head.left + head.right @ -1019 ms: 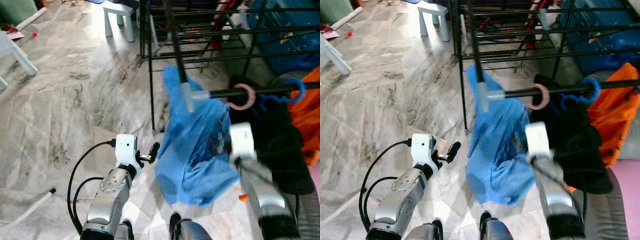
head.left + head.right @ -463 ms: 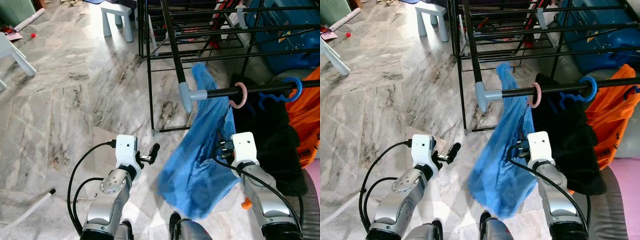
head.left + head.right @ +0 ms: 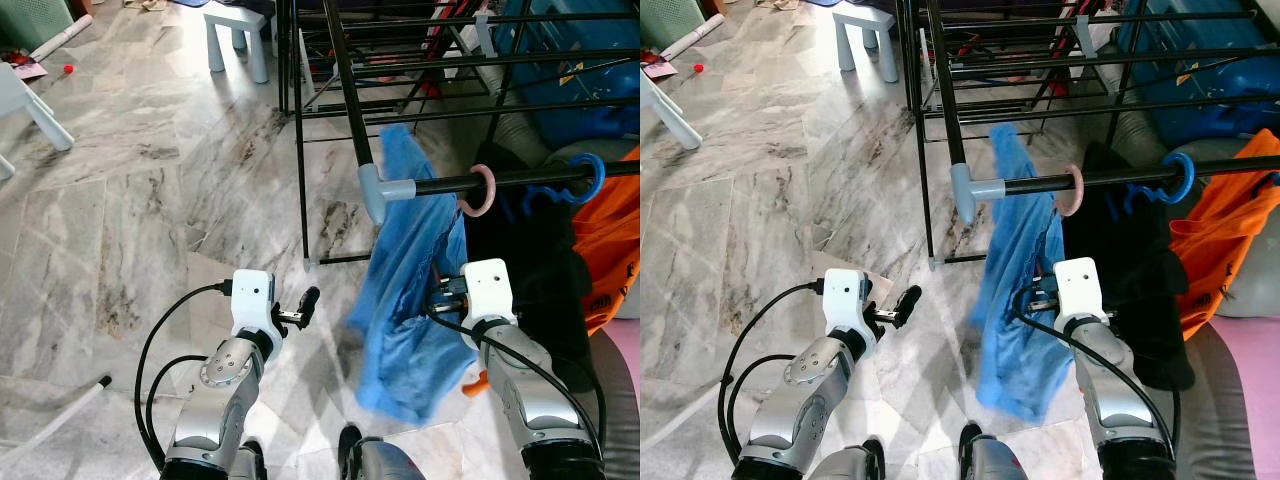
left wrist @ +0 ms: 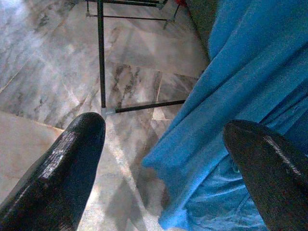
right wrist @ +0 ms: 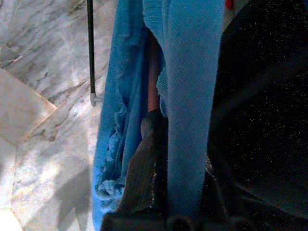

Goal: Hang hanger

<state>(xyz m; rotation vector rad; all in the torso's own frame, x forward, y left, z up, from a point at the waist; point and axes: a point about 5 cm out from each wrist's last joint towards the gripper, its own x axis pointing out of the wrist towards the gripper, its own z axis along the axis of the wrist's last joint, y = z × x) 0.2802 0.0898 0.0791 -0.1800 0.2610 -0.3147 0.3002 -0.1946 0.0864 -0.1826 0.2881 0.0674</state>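
A blue storage bin [image 3: 585,75] is sitting behind the black drying rack [image 3: 345,70], and its contents are not showing. The pink hanger [image 3: 478,190] is hooking over the rack's black rail [image 3: 520,180] just above the right gripper [image 3: 440,295], with a blue shirt [image 3: 410,300] draping down from it; a blue hanger [image 3: 585,180] is hooking the same rail further along, with an orange garment [image 3: 610,250] beyond it, and a black garment [image 3: 525,260] is hanging between the two.

The right gripper's jaws are pushing into the folds of the blue shirt, and in the right wrist view one dark finger [image 5: 144,173] is lying against the cloth with a strip of pink hanger body just beyond its tip; whether the jaws are clamping on the hanger or standing apart cannot be told, since the shirt is covering them. The hanger's shoulders are also lying hidden under the cloth. The orange garment is being cut off at the frame edge.

The left gripper [image 3: 305,303] is hovering over bare floor, jaws standing wide with nothing between them; ahead of them the left wrist view is showing the shirt's lower edge and a rack foot.

The floor [image 3: 150,200] is grey-veined marble tile. A small white stool [image 3: 240,35] is standing well beyond the left jaws, near the rack's far side
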